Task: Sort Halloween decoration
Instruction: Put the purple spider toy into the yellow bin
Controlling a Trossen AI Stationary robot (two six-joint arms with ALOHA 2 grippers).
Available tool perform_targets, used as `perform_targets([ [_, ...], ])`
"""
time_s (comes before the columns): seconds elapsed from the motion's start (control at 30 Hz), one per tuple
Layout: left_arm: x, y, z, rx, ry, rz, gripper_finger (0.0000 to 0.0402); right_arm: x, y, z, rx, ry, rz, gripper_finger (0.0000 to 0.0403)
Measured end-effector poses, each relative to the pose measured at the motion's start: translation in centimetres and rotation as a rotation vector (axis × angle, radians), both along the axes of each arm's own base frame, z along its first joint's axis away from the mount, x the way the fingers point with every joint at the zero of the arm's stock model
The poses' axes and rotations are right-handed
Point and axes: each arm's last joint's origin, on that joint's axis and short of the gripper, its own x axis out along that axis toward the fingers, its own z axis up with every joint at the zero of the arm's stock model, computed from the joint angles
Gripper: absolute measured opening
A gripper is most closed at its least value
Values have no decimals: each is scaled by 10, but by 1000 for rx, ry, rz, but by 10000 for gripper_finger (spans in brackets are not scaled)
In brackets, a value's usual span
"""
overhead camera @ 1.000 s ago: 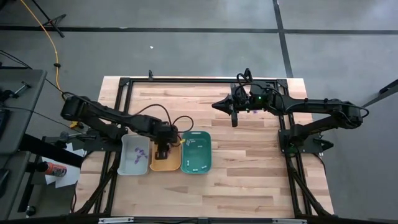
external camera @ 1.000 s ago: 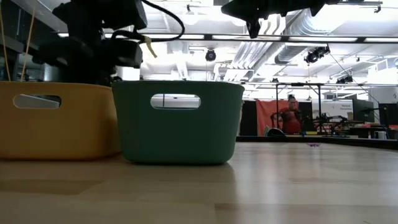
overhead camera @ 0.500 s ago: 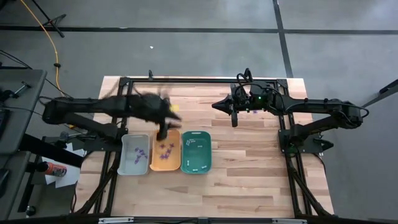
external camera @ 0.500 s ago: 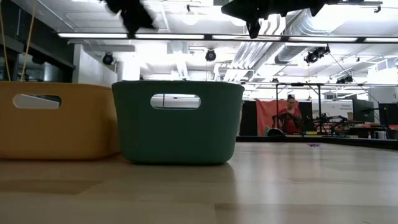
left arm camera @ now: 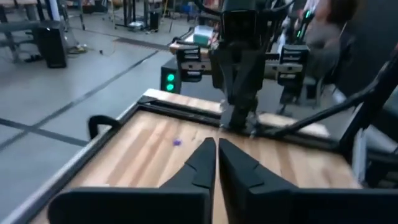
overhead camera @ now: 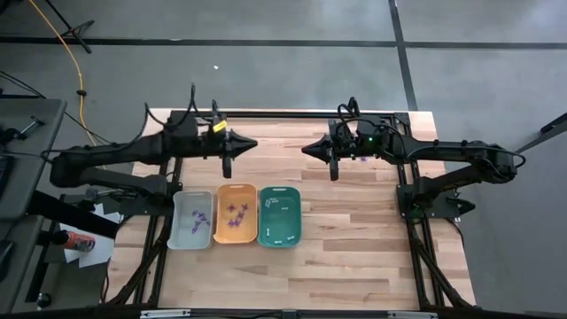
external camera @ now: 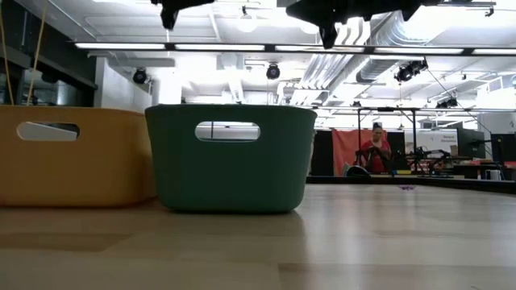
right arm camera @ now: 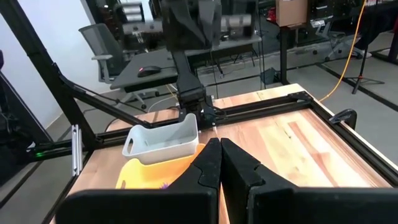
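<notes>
Small purple Halloween pieces lie in the grey plastic tray [overhead camera: 192,221] and the orange plastic tray [overhead camera: 236,213]; white stick pieces lie in the teal plastic tray [overhead camera: 280,215]. Sorting looks nearly finished. The left claw [overhead camera: 227,165], pressed together and empty, has risen from the orange tray toward the table's far edge. One purple scrap [left arm camera: 176,142] remains near the far edge beside the right claw [overhead camera: 334,169], also together.

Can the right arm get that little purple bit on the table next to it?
Probably yes. The purple piece lies on bare wood right by the right tool, nothing covering it, though the tool is shut and would need to open.
</notes>
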Motion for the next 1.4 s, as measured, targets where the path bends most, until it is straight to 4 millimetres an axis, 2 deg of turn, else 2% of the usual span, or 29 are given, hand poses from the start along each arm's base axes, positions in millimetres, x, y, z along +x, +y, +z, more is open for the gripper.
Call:
perform_targets([
  [0.1,5,-3,-15,-58,-92,-8,8,0,0,1,-3,-12,0,0],
  [0.27,7,-7,-26,-82,-237,-34,1,0,0,3,-8,-33,0,0],
  [0.83,7,-7,-26,-81,-249,-34,0,0,0,3,-11,-33,0,0],
  [1.03,7,-7,-26,-81,-249,-32,0,0,0,3,132,-32,-17,0],
  [1.13,7,-7,-26,-82,-249,-27,0,0,0,3,149,-33,-21,0],
  [1.23,7,-7,-27,-81,-249,-17,0,-1,-8,5,195,-19,-138,0],
  [1.4,7,-7,-27,-82,-247,-17,0,-8,-48,2,259,205,-458,0],
])
